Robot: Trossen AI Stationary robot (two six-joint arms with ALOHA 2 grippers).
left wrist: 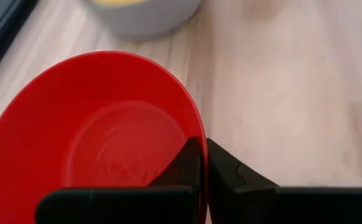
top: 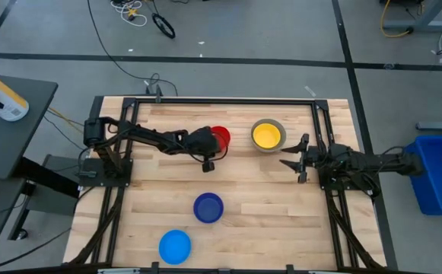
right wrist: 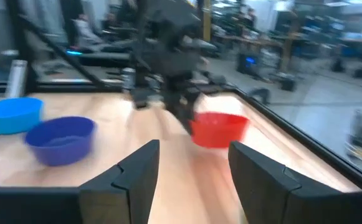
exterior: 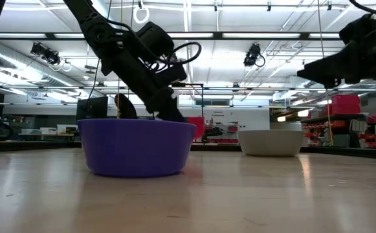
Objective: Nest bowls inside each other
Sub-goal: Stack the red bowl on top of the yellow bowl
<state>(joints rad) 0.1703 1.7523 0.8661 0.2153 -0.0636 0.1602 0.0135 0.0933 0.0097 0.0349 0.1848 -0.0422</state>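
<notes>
One red bowl, mouth tilted sideways, pinched at rim by left fingers.

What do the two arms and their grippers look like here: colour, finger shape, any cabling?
Both arms are dark, near-black, jointed links. The left gripper and right gripper each have two flat black fingers with angular, stepped tips. A black cable loops off the left arm's wrist in the low view. No markings show.
</notes>
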